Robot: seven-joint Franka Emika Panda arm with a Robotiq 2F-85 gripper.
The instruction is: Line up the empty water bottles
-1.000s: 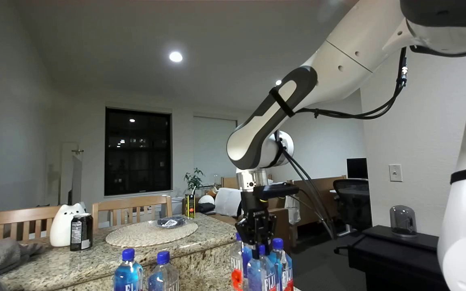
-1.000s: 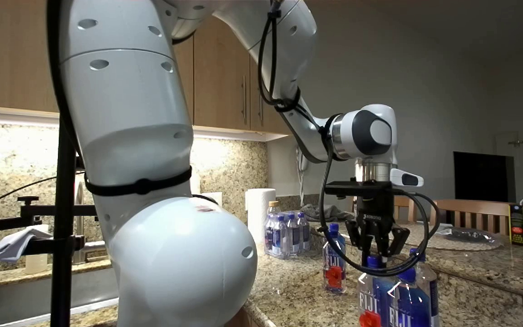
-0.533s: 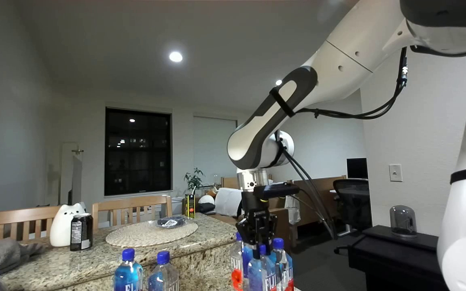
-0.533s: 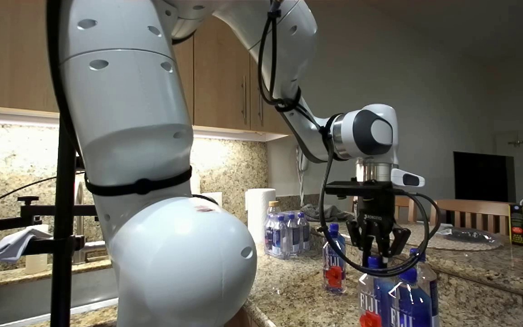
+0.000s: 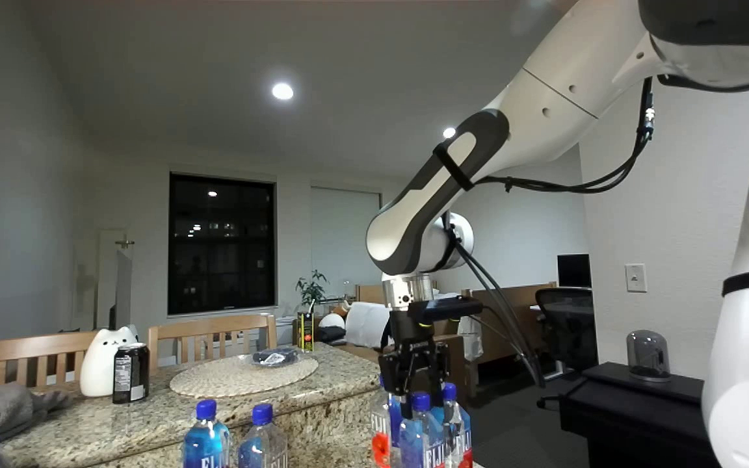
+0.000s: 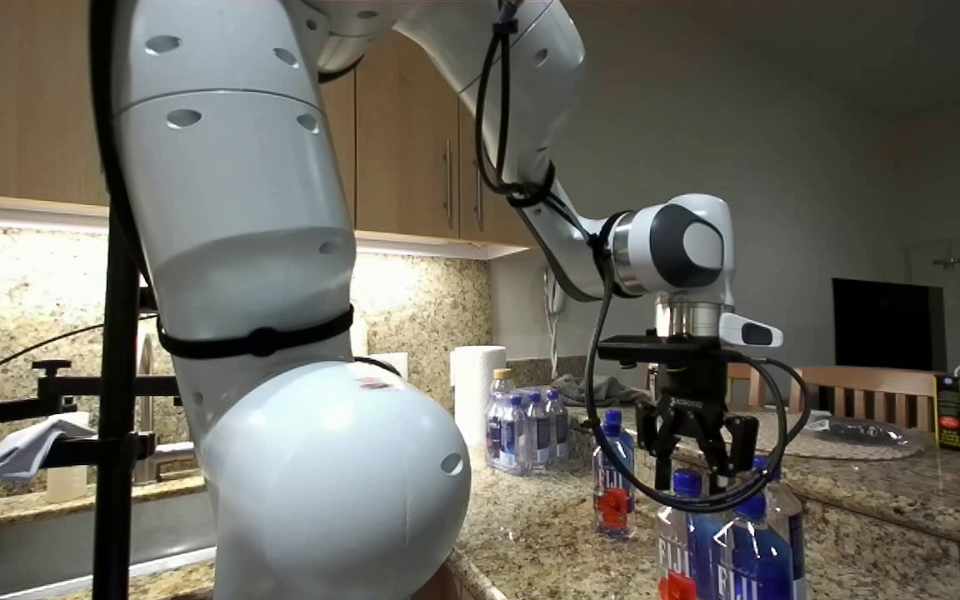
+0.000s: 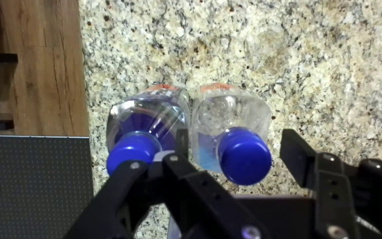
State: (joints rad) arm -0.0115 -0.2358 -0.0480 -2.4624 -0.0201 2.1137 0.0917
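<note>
- The gripper [image 7: 237, 144] stands part-open about the blue cap [image 7: 244, 157] of a Fiji bottle [image 7: 232, 108], a gap on both sides – nothing held.
- That bottle stands upright near the left edge of the granite countertop [image 7: 310, 49] (as the wrist view has it), a second Fiji bottle [image 7: 144, 113] just beside it, nearer that edge.
- My guess is a release: spread the jaws wider, then rise straight up; a sideways shift could drag the cap or topple the neighbour.
- One finger [image 7: 182, 143] hangs between the two caps, and black cables [image 6: 701, 504] loop before the bottles in an exterior view; contact unclear.
- A paper towel roll [image 6: 477, 392] stands well apart.
</note>
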